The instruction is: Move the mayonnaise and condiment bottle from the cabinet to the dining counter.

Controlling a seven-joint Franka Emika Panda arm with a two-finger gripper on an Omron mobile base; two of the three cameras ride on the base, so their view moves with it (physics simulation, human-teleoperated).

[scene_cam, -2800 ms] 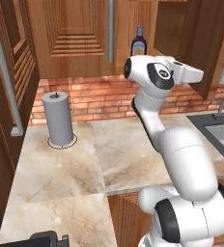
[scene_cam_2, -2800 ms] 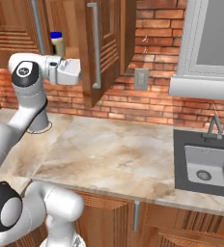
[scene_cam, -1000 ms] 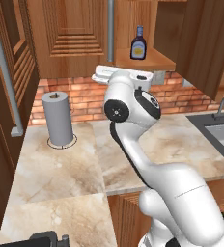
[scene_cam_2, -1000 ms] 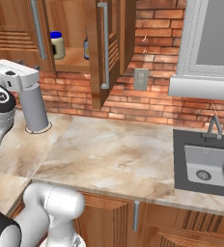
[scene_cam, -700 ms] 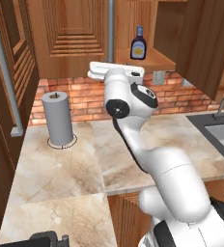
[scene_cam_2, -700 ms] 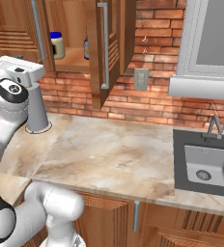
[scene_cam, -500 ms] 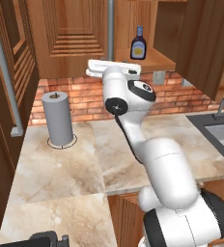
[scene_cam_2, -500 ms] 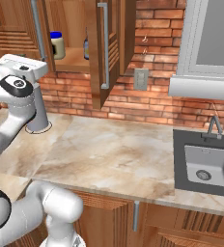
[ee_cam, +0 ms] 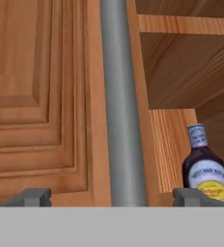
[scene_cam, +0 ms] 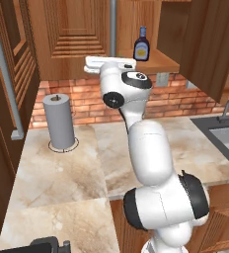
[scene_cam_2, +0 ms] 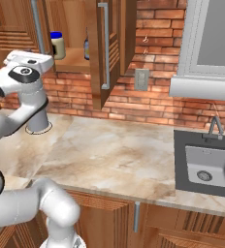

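Reddish-brown wooden wall cabinet [scene_cam_2: 71,29] stands open, holding the dark purple-brown condiment bottle [scene_cam: 141,44] and, at its 9 o'clock in the right base view, the blue-lidded cream mayonnaise jar [scene_cam_2: 58,45]. The hand [ee_cam: 113,197], fingers spread, straddles the long grey bar handle [ee_cam: 121,101]. A grey paper-towel roll [scene_cam: 59,121] stands on the marble worktop [scene_cam: 77,163].

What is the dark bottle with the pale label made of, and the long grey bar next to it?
The small dark purple-brown bottle looks like glossy glass or plastic; it is shiny, with a pale oval label. The long grey bar handle looks like smooth brushed metal, an even matt grey. It sits on the reddish-brown wooden cabinet door, which shows grain.
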